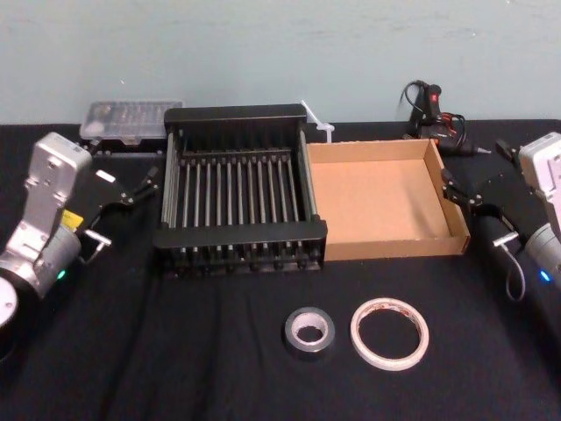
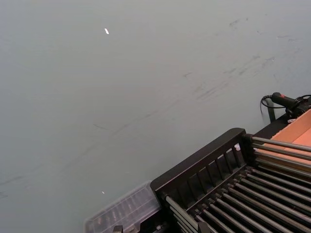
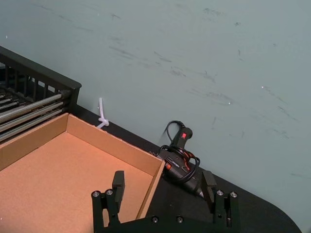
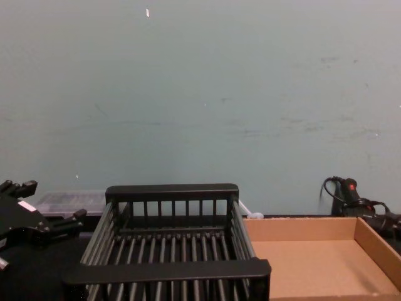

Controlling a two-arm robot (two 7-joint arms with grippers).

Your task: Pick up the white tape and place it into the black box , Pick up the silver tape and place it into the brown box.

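The white tape [image 1: 390,333] lies flat near the front edge of the surface [image 1: 175,368], with the silver tape [image 1: 308,331] just beside it on its left, the two apart. Behind them the black box [image 1: 241,234] and the brown box [image 1: 377,197] stand side by side, walls touching, both with nothing in them. Each roll sits nearer the wrong box, so the paths will likely cross.

The left gripper [image 1: 140,184] hangs off the black box's left side and the right gripper [image 3: 164,189] off the brown box's right wall. Both have their jaws spread wide and hold nothing. They look parked clear of the boxes, which leaves the open tops and the rolls free to reach from above.
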